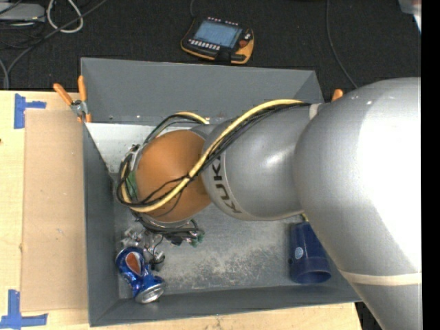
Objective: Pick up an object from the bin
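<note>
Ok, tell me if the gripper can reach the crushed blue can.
Probably yes: the gripper sits right by the crushed blue can, nothing between them, though the bin corner crowds it.

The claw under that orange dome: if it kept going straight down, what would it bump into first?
Probably the crushed blue can, lying by the claw in the lower-left corner of the bin; depth is unclear, so it may meet bare floor instead.

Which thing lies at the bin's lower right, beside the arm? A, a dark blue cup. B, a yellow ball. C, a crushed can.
A: the dark blue cup lies on its side there; the crushed blue can is at the lower left.
</note>
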Tool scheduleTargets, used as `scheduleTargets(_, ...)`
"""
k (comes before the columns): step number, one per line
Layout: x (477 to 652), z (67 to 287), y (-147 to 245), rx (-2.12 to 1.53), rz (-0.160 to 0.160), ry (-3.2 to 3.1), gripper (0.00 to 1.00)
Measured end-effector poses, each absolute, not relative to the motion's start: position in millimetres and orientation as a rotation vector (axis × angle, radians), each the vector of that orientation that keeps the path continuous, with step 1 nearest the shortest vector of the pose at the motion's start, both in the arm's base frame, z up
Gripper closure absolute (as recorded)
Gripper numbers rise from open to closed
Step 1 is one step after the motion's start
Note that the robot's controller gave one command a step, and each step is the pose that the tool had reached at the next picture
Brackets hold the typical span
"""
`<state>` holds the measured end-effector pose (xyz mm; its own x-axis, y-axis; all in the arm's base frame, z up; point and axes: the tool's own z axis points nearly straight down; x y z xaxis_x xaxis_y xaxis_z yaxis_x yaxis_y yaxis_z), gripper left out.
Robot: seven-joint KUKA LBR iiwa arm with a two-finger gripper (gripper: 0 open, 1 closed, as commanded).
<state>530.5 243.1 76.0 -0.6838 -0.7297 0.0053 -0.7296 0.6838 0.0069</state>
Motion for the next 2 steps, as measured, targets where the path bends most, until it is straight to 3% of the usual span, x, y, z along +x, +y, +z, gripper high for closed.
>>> scheduleTargets(2, 521.4, 84.8, 244.3, 1.739, -0.010, -2.612, 1.00)
